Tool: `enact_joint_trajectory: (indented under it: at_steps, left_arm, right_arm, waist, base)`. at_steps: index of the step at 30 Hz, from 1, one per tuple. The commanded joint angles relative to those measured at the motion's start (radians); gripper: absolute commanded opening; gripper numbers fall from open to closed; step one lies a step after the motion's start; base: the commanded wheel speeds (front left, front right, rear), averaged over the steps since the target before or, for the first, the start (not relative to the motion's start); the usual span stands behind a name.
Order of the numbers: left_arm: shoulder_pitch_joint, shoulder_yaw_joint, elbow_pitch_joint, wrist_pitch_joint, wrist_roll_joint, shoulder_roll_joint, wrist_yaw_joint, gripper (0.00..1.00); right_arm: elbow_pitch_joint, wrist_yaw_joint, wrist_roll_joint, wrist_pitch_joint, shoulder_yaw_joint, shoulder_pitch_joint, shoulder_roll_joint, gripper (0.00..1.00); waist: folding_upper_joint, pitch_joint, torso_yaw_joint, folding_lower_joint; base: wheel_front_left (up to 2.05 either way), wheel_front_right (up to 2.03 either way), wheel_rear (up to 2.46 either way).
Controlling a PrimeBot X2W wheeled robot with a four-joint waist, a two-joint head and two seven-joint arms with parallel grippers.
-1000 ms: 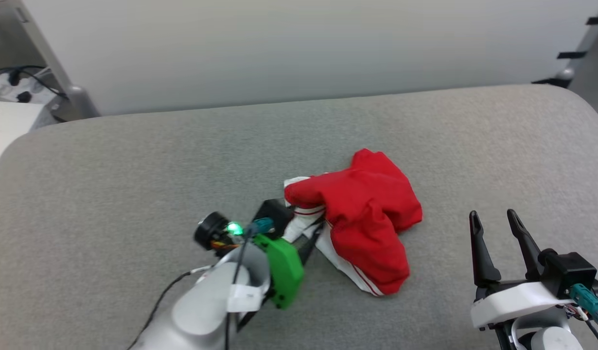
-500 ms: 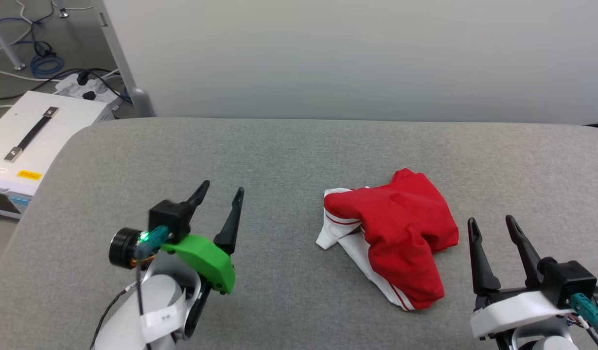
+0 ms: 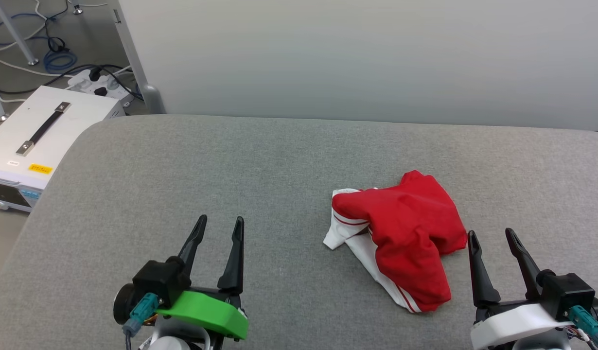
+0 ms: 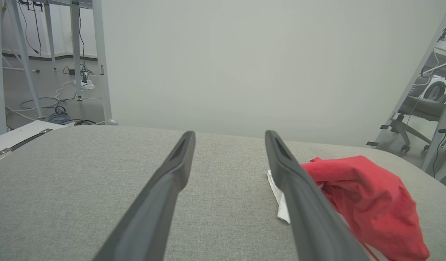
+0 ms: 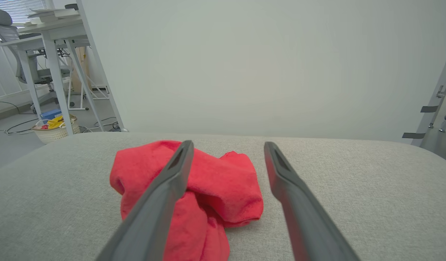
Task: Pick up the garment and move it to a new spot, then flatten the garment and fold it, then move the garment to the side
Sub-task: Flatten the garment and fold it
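- Left gripper (image 3: 221,218): green-shrouded wrist, two long dark fingers spread wide, nothing between them. It sits at the lower left of the head view, fingers pointing away from the robot over bare fabric.
- Right gripper (image 3: 490,232): white-shrouded wrist, two long dark fingers likewise spread wide and holding nothing. It sits at the lower right of the head view.
- Garment (image 3: 406,228): red T-shirt in a crumpled heap, with a white sleeve and red-and-white striped trim showing at its left and near edges. No lettering is visible.
  - It lies on the right half of the padded surface, free of both grippers.
  - Its right edge is just beside the tip of the right gripper's inner finger; whether they touch cannot be told.
  - It is well apart from the left gripper, off to that gripper's right.
- Padded surface (image 3: 231,160): grey woven fabric with rounded corners, bearing the garment.
- Wall panel (image 3: 328,58): pale and plain, standing behind the surface's far edge.
- White case (image 3: 41,131): flat-topped, with a black strap handle and a yellow label, beside the surface's left corner.
- Power strip (image 3: 92,78) and loose cables: on the floor beyond the case.
- Woven basket (image 5: 56,130): on the floor by desk legs, with yellow contents.
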Motion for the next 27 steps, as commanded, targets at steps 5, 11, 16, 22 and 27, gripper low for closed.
enact_joint_trajectory:
  at_steps: [5,11,16,22,27]
  left_arm:
    - [0.006,0.05,0.01,-0.006,0.053,-0.035,-0.049,1.0]
    - [-0.003,0.088,0.031,-0.006,0.087,-0.063,-0.084,1.0]
    - [-0.009,0.099,0.049,-0.006,0.107,-0.085,-0.104,1.0]
    - [-0.037,0.097,0.068,-0.006,0.123,-0.104,-0.125,1.0]
    - [-0.063,0.094,0.075,-0.006,0.133,-0.113,-0.135,1.0]
  right_arm:
    - [-0.01,-0.001,-0.019,-0.005,0.003,0.012,-0.008,1.0]
    - [-0.011,-0.001,-0.012,0.045,0.034,0.011,-0.025,1.0]
    - [-0.021,-0.001,0.032,0.279,0.12,0.008,-0.086,1.0]
    - [-0.057,-0.001,0.082,0.615,0.208,-0.024,-0.165,1.0]
    - [-0.022,-0.001,0.048,0.737,0.228,-0.085,-0.187,1.0]
  waist:
    - [0.0,0.017,0.009,0.0]
    - [0.0,0.036,0.016,0.0]
    - [0.0,0.056,0.029,0.0]
    - [0.0,0.095,0.067,0.0]
    - [0.0,0.134,0.108,0.0]
  base:
    - [0.0,0.0,0.0]
    - [0.0,0.0,0.0]
    - [0.0,0.0,0.0]
    - [0.0,0.0,0.0]
    - [0.0,0.0,0.0]
